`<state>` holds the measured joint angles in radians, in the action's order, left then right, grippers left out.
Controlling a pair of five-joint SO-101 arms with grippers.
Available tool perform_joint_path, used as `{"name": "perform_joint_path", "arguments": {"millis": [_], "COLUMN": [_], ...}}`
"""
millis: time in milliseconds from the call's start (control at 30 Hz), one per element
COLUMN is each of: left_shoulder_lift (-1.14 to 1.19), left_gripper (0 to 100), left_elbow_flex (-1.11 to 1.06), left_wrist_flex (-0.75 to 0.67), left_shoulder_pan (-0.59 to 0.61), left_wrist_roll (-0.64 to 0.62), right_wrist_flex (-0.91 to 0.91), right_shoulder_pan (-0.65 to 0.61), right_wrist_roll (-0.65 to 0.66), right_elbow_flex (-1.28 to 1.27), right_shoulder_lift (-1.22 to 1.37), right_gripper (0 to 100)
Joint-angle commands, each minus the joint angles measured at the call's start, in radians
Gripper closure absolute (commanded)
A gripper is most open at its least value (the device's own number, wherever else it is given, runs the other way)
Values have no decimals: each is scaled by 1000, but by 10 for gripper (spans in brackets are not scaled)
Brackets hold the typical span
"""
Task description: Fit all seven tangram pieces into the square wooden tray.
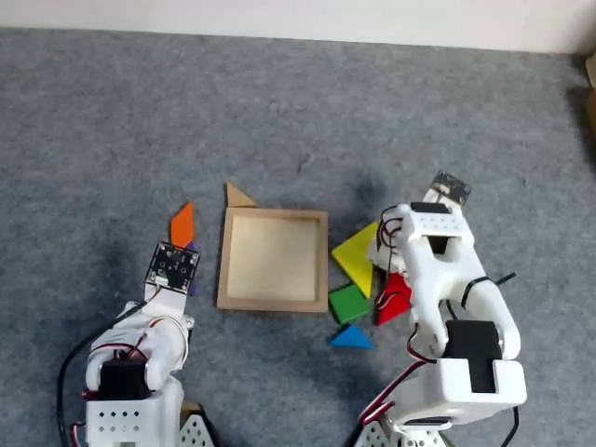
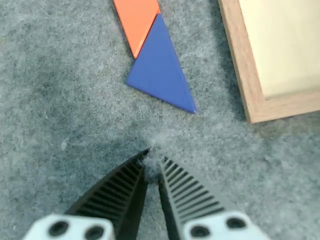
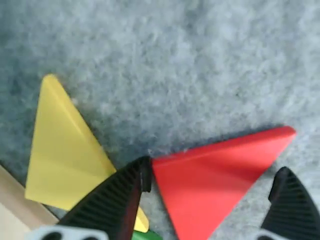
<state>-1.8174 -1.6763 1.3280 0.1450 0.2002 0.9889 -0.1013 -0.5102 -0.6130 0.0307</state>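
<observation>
The square wooden tray (image 1: 271, 304) lies empty mid-table. Beside its right edge lie a yellow triangle (image 1: 357, 258), a green square (image 1: 346, 303), a red triangle (image 1: 392, 300) and a small blue triangle (image 1: 351, 337). My right gripper (image 3: 214, 184) is open, low over the red triangle (image 3: 225, 160), with one finger (image 3: 125, 192) at the corner nearest the yellow triangle (image 3: 60, 150) and the other past its far edge. An orange parallelogram (image 2: 136, 17) and a dark blue triangle (image 2: 162, 72) lie left of the tray. My left gripper (image 2: 152, 161) is shut and empty, just short of the blue triangle.
A tan triangle (image 1: 239, 196) sits on the carpet at the tray's far left corner. The tray's near left corner (image 2: 248, 95) lies close beside the left gripper's path. Grey carpet stretches open beyond the tray. The right arm (image 1: 438, 270) covers part of the red piece.
</observation>
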Motion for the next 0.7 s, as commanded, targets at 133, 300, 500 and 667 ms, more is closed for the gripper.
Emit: {"name": "perform_joint_path", "arguments": {"millis": [133,300,500,667], "left_shoulder_lift": [-4,-4,-4,-4], "left_gripper": [995,995,995,995], "left_elbow_flex": [-19,-19,-19,-19], "left_wrist_flex": [6,6,6,6], "left_shoulder_pan": [10,10,10,10], "left_wrist_roll": [-5,-5,-5,-5], "right_wrist_flex": [4,1,-1,5], "right_shoulder_pan": [18,18,22,24], "right_wrist_roll": [-8,2,152,261], "right_elbow_flex": [47,47,50,54], "right_shoulder_lift": [-8,-8,-13,-15], "right_gripper": [683,754,761,761]}}
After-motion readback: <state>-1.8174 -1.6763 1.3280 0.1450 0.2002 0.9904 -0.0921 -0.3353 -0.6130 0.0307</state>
